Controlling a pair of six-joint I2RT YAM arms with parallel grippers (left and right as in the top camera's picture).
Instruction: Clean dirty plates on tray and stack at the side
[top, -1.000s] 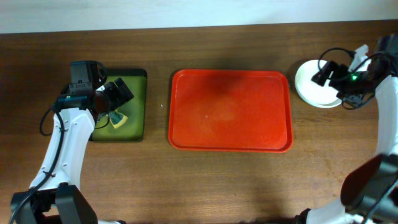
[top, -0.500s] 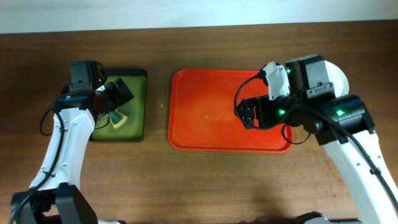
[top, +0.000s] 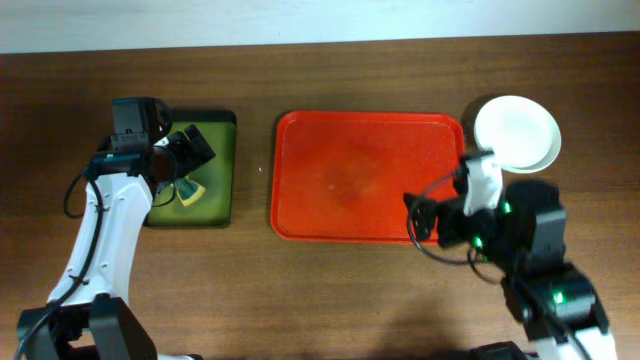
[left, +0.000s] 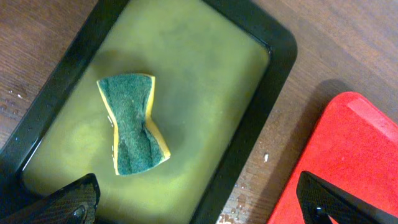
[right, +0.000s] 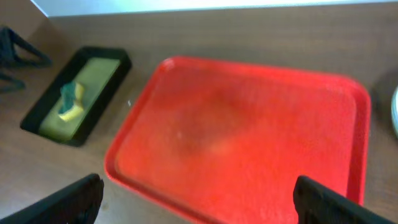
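Right gripper (right: 202, 200) is spread wide and empty over the front right corner of the bare red tray (top: 360, 180). The plates (top: 516, 132) sit stacked just off its far right corner, so a careless swing could clip them. Left gripper (left: 199, 202), also wide and empty, hovers above the sponge (left: 132, 124) in the dark tray (left: 255, 118). Only a white one on top shows; probably more underneath, can't count.
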